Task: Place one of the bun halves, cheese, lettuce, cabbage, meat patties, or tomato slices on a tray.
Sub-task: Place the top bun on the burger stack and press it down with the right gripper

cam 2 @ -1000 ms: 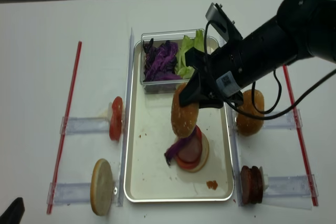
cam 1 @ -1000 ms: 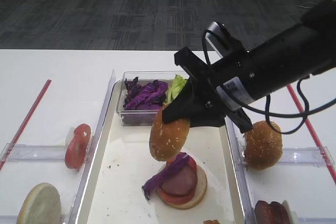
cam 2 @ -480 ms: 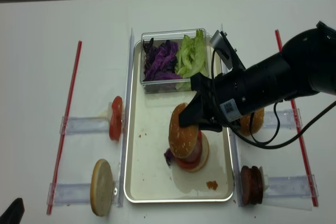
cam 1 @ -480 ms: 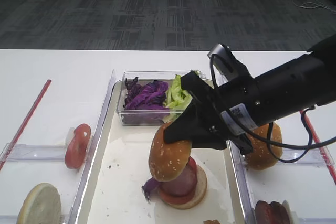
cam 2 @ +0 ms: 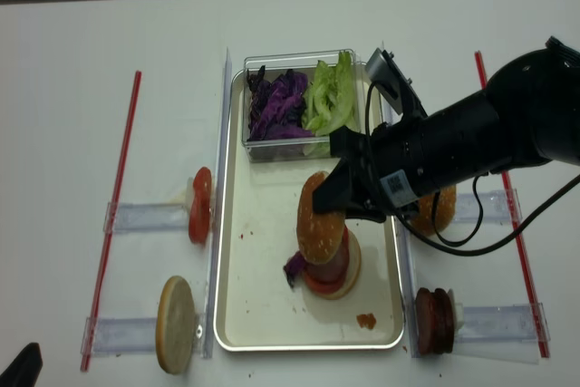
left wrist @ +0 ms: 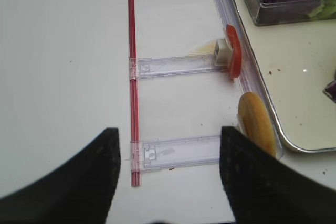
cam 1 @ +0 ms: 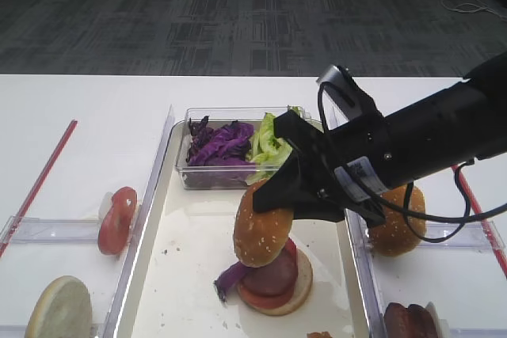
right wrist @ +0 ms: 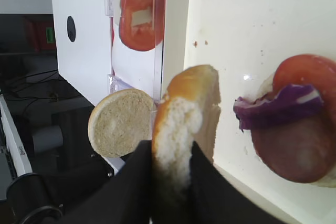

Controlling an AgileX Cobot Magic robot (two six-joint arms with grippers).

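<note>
White table with dark patterned carpet behind it. The right gripper is clamped partway shut on the rim of a domed golden-brown sesame-seeded bun top, holding it tilted on edge. The bun hangs from the fingertips, right over the half-built burger: a pale bottom bun with a red tomato slice, a reddish-brown meat patty and a strip of dark purple cabbage. Can't tell if they're touching yet. All of that sits on the long cream-white tray with a silvery rim below the gripper. Beyond the gripper is a clear plastic tub with purple cabbage and green ruffled lettuce. The left gripper's dark fingers stand wide apart, holding nothing.
</note>
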